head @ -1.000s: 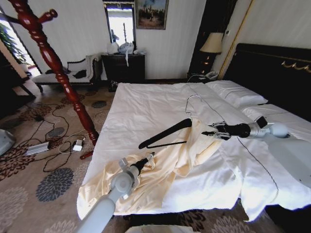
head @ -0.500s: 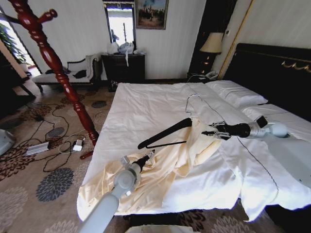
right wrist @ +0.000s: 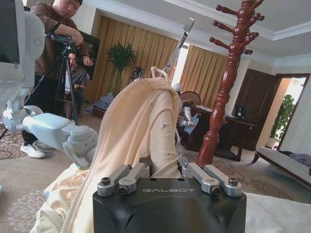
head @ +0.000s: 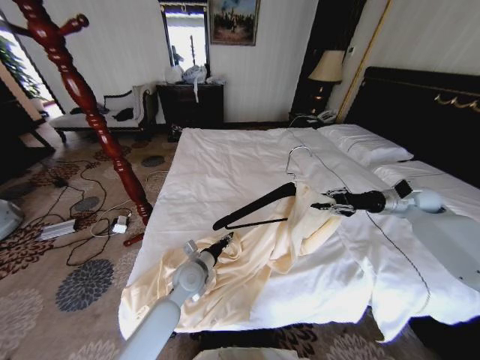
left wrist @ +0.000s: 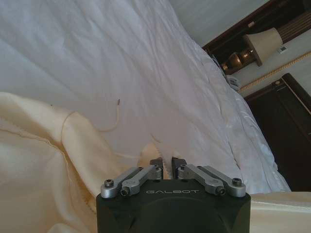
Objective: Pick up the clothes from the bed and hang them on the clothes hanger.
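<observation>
From the head camera, the cream-yellow garment lies rumpled across the near part of the bed, one end spilling over the foot edge, the other lifted toward the middle. The black clothes hanger is tilted above the sheet, its silver hook up, one shoulder tucked under the raised cloth. The right gripper reaches in from the right and pinches that raised part of the garment just beside the hanger. The left gripper comes up from the near left corner, its tip at the garment's edge below the hanger's free arm. The red-brown coat stand rises off the bed's left side, well apart.

From the left wrist, the left gripper's fingers stand close together with a narrow gap, pinching a thin edge of the cream cloth over the white sheet.

From the right wrist, the right gripper is clamped on a thick fold of the zippered garment, which rises before it. The left arm's wrist shows farther off, and the coat stand stands behind.
</observation>
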Robot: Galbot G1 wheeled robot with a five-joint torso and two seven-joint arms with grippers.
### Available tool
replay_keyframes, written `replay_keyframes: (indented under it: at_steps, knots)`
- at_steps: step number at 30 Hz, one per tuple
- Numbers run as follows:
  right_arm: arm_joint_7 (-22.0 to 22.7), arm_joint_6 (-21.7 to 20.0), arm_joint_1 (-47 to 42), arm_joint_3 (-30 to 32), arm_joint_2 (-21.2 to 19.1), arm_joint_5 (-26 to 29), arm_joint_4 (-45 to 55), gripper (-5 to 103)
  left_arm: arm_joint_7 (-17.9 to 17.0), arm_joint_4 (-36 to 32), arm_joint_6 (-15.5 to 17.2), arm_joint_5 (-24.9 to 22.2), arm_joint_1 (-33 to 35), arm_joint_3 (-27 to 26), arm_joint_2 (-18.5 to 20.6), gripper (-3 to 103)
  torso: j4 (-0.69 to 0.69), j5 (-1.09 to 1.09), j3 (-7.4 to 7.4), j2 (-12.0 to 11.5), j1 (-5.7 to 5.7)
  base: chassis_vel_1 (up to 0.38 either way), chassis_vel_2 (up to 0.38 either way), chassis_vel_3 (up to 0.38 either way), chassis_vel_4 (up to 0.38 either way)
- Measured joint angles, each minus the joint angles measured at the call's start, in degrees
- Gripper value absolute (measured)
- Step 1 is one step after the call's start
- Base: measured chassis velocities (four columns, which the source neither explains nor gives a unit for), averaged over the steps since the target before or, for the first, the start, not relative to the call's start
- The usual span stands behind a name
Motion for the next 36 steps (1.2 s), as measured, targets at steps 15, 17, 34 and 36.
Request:
replay_keyframes:
  at_steps: [15,17,34,36]
  knots:
    - [7.63,0.43,-1.48,-0.36,-0.05,-1.83,0.01,23,0.84,-6.48,-0.78,-3.98,-5.57,-5.52,6.94,2,0.00,-0.01,0.00,0.00,0.00,0.000,0.000,0.000,0.000]
    - [8.85,0.43,-1.55,-0.50,0.35,-2.22,0.27,23,0.16,-8.75,-0.79,-8.72,-9.29,-8.31,9.86,2,0.01,-0.01,0.00,0.00,0.00,0.000,0.000,0.000,0.000]
    - [11.65,0.41,-2.49,-1.15,1.88,-6.02,0.69,23,-3.03,-17.72,-1.22,-24.55,-30.12,-12.52,17.30,2,-0.01,-0.01,0.00,0.00,0.01,0.000,0.000,0.000,0.000]
    - [12.30,0.41,-2.52,-1.28,2.17,-6.34,0.69,23,-3.32,-18.46,-1.22,-25.18,-30.87,-12.44,17.59,2,-0.01,0.00,0.00,0.00,0.00,0.000,0.000,0.000,0.000]
